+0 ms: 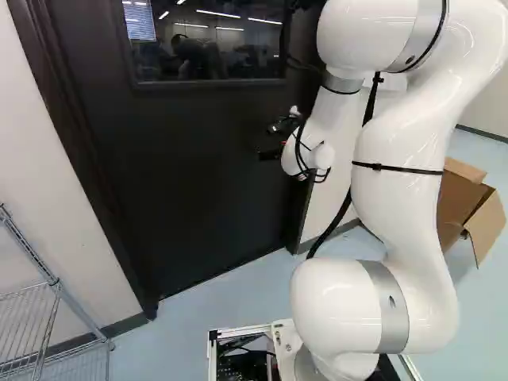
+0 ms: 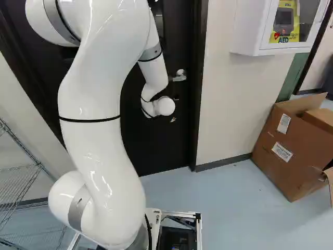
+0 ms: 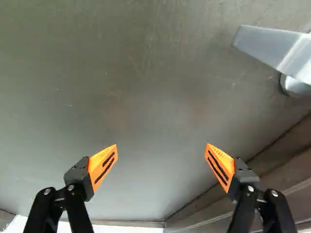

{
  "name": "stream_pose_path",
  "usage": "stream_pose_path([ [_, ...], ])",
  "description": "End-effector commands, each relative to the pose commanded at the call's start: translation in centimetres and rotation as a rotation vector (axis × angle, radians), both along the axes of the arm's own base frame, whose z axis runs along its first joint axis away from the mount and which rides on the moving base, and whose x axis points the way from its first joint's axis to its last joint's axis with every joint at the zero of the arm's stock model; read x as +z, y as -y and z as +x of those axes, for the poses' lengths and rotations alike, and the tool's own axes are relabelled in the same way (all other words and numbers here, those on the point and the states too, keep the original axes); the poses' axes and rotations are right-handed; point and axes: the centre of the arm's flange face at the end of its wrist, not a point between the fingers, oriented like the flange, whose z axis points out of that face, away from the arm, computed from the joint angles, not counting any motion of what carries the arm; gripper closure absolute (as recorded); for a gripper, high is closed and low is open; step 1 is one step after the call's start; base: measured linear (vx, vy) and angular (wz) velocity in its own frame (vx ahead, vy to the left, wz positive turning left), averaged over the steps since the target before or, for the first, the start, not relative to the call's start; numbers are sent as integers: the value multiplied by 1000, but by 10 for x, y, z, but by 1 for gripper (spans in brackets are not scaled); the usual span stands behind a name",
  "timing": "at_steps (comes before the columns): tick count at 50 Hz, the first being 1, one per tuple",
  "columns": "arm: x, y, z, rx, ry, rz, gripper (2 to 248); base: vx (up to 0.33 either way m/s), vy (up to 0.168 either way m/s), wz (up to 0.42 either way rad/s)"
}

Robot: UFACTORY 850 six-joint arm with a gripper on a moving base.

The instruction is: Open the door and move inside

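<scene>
A white arm [image 1: 405, 206] reaches toward a door [image 1: 182, 175] that appears shut, its gripper [image 3: 162, 145] spread wide and clasping nothing. The handle [image 3: 272, 46] juts from the door beside the gripper, outside its span (a neighbor, no catch). The spread probably allows room for the lever; a sideways shift seems due first. A box [image 2: 291, 151] stands well apart from the door.

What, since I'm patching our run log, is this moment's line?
door: shut; end effector: open, nothing gripped; lever handle: off to one side
</scene>
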Motion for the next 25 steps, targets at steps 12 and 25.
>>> stream_pose_path([
  [12,-1,-3,4,18,1,-5,3,0,0,0],
  [25,-2,-9,15,42,6,-12,3,0,0,0],
])
